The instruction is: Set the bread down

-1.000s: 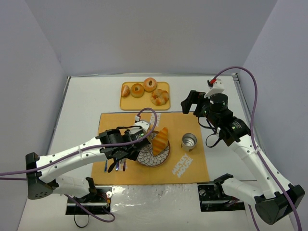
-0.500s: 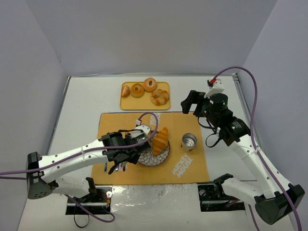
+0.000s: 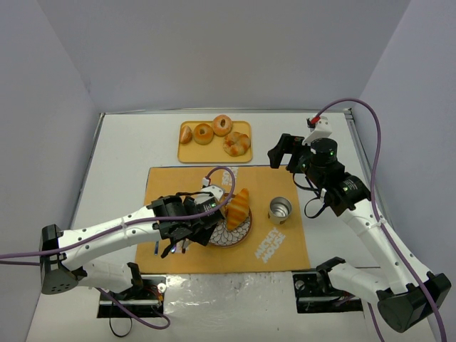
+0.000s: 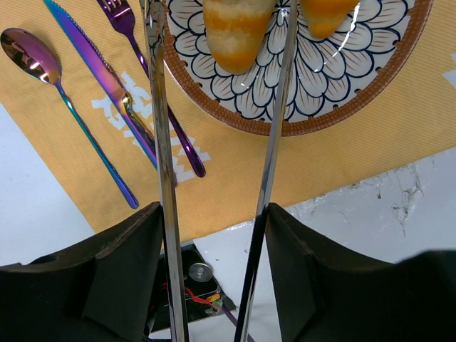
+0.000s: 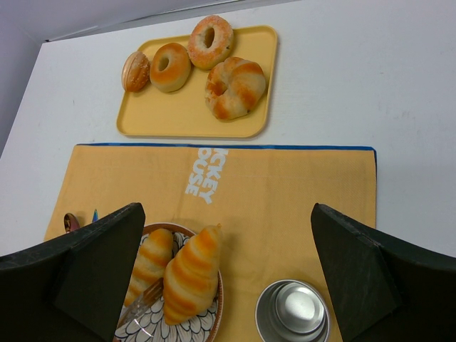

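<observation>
Two striped golden rolls of bread lie side by side on the flower-patterned plate (image 3: 244, 229): the larger one (image 3: 238, 208) on the right and the smaller one (image 5: 148, 265) to its left. My left gripper (image 3: 191, 219) is shut on metal tongs (image 4: 161, 142), whose two arms reach over the plate and straddle the smaller roll (image 4: 235, 28) with a gap on one side. The larger roll (image 4: 324, 13) lies just outside the tongs. My right gripper (image 3: 282, 151) is open and empty, high at the back right.
An orange placemat (image 3: 285, 249) holds the plate, a metal cup (image 3: 280, 209), and a spoon (image 4: 43, 78), knife (image 4: 100, 78) and fork (image 4: 135, 43) at its left. A yellow tray (image 3: 214, 150) at the back holds ring bagels and a knotted bun (image 3: 236, 144).
My left gripper with the tongs has drawn back a little toward the near left, then held still. The right arm has not moved.
</observation>
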Robot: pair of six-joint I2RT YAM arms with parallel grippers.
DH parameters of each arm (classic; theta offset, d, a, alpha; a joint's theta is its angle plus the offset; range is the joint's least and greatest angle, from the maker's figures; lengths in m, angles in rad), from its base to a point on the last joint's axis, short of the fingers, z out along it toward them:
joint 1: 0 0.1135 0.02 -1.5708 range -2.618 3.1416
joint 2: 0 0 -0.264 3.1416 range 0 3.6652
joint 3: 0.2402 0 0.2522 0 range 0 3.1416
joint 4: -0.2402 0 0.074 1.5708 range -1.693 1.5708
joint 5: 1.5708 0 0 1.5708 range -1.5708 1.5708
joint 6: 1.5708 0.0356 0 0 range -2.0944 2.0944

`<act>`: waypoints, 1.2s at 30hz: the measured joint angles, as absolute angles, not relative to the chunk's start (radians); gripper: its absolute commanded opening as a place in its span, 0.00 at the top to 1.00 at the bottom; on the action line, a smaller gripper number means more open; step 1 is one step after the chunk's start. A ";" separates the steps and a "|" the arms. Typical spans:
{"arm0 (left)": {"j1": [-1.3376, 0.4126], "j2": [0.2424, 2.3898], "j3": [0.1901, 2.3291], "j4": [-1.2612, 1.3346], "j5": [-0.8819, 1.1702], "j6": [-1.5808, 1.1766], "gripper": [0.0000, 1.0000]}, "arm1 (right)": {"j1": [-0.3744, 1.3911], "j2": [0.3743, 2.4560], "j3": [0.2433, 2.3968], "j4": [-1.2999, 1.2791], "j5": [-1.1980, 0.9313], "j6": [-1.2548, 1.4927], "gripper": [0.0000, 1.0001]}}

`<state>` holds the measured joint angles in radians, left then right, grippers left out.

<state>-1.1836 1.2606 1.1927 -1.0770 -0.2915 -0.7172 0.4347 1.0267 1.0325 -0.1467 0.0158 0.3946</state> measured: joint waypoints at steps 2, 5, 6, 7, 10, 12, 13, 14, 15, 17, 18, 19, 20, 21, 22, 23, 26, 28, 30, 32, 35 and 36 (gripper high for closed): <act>-1.184 1.261 1.193 -1.077 -0.292 -0.717 0.46 | 0.435 1.027 1.032 -0.147 0.016 0.395 0.00; -1.184 1.261 1.193 -1.078 -0.293 -0.718 0.46 | 0.435 1.027 1.032 -0.147 0.015 0.395 0.00; -1.184 1.260 1.193 -1.079 -0.294 -0.718 0.46 | 0.435 1.027 1.032 -0.147 0.015 0.395 0.00; -1.184 1.260 1.193 -1.080 -0.296 -0.718 0.46 | 0.435 1.027 1.032 -0.147 0.015 0.395 0.00; -1.184 1.253 1.194 -1.088 -0.305 -0.718 0.46 | 0.435 1.029 1.032 -0.147 0.015 0.395 0.00; -1.184 1.247 1.202 -1.098 -0.313 -0.718 0.47 | 0.435 1.029 1.033 -0.147 0.015 0.395 0.00; -1.184 1.245 1.212 -1.107 -0.317 -0.718 0.47 | 0.435 1.030 1.033 -0.147 0.015 0.395 0.00; -1.184 1.244 1.227 -1.117 -0.321 -0.717 0.47 | 0.435 1.030 1.033 -0.147 0.015 0.395 0.00; -1.184 1.240 1.250 -1.124 -0.329 -0.717 0.47 | 0.435 1.030 1.033 -0.147 0.015 0.395 0.00; -1.184 1.235 1.288 -1.135 -0.343 -0.717 0.47 | 0.435 1.031 1.033 -0.147 0.015 0.395 0.00; -1.184 1.232 1.314 -1.144 -0.351 -0.717 0.47 | 0.435 1.032 1.033 -0.147 0.015 0.395 0.00; -1.184 1.230 1.338 -1.150 -0.359 -0.716 0.47 | 0.435 1.032 1.034 -0.147 0.015 0.395 0.00; -1.184 1.226 1.359 -1.154 -0.367 -0.715 0.47 | 0.435 1.033 1.034 -0.147 0.015 0.395 0.00; -1.180 1.223 1.378 -1.158 -0.374 -0.715 0.47 | 0.435 1.033 1.034 -0.147 0.015 0.395 0.00; -1.174 1.219 1.395 -1.162 -0.380 -0.714 0.47 | 0.435 1.033 1.034 -0.147 0.015 0.395 0.00; -1.161 1.217 1.408 -1.167 -0.384 -0.709 0.47 | 0.435 1.034 1.034 -0.147 0.015 0.395 0.00; -1.063 1.215 1.440 -1.170 -0.382 -0.680 0.47 | 0.435 1.039 1.034 -0.146 0.015 0.395 0.00; -0.940 1.216 1.448 -1.154 -0.368 -0.646 0.47 | 0.435 1.040 1.034 -0.146 0.015 0.395 0.00; -0.812 1.222 1.455 -1.137 -0.353 -0.604 0.47 | 0.435 1.041 1.034 -0.143 0.015 0.395 0.00; -0.679 1.242 1.477 -1.116 -0.330 -0.562 0.47 | 0.435 1.042 1.034 -0.136 0.005 0.395 0.00; -0.512 1.304 1.523 -1.065 -0.303 -0.509 0.46 | 0.435 1.047 1.034 -0.128 -0.009 0.395 0.00; -0.467 1.332 1.537 -1.048 -0.295 -0.497 0.46 | 0.435 1.050 1.034 -0.127 -0.013 0.394 0.00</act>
